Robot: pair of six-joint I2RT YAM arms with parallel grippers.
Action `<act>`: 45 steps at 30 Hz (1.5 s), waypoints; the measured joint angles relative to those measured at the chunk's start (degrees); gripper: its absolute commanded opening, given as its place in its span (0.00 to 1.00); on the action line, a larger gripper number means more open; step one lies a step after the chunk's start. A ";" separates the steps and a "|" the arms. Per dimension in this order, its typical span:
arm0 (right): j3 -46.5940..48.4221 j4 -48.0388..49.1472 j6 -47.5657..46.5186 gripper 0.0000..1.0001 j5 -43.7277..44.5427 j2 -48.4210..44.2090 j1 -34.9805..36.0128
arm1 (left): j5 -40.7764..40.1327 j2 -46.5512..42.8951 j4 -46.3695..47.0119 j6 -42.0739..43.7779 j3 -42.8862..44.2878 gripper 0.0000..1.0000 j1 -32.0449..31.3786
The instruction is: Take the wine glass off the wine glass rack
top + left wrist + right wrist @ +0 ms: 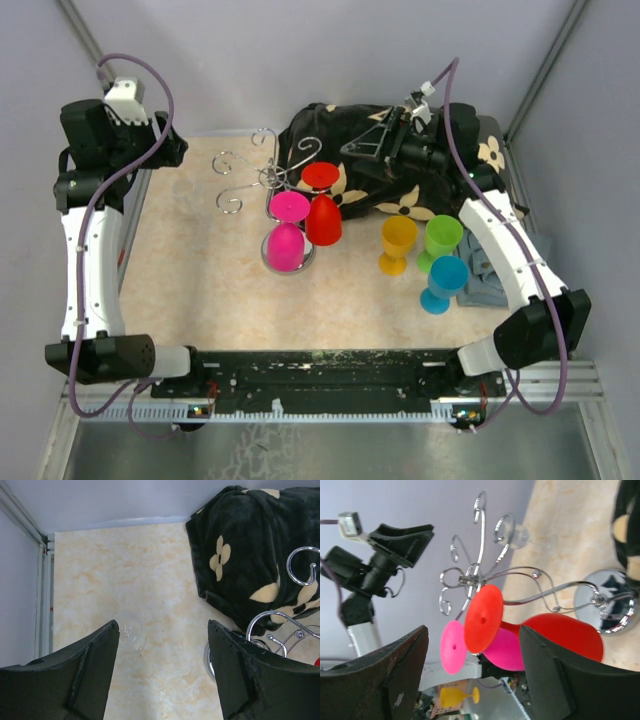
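Observation:
The silver wire rack [268, 178] stands mid-table on a round chrome base [605, 605]. A red wine glass [323, 218] and a pink wine glass [286, 245] hang upside down from its arms. In the right wrist view the red glass's foot [483, 617] lies between my open right fingers, some way off, with the pink foot [454, 646] beside it. My right gripper [368, 145] hovers over the black blanket behind the rack, open and empty. My left gripper [172, 148] is at the far left, open and empty, above bare table [164, 630]. Rack hooks [272, 625] show at its right.
A black flowered blanket [400, 175] lies at the back right. Yellow [398, 243], green [441, 240] and blue [445, 283] glasses stand right of the rack. A faint clear glass [132, 634] shows near the left finger; I cannot tell whether it hangs or lies.

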 measured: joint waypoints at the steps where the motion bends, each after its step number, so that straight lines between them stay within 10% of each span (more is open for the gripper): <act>1: 0.00 1.42 1.42 0.69 -1.11 0.55 0.00 | 0.11 -0.57 1.14 -0.07 -0.72 0.77 0.00; 40: 0.13 5.64 6.05 0.28 -12.07 8.98 1.73 | 2.54 1.79 4.39 -1.99 -3.26 0.74 0.00; 45: 0.13 5.62 5.99 0.04 -12.22 9.01 1.92 | 2.64 1.79 4.39 -1.97 -3.26 0.74 0.00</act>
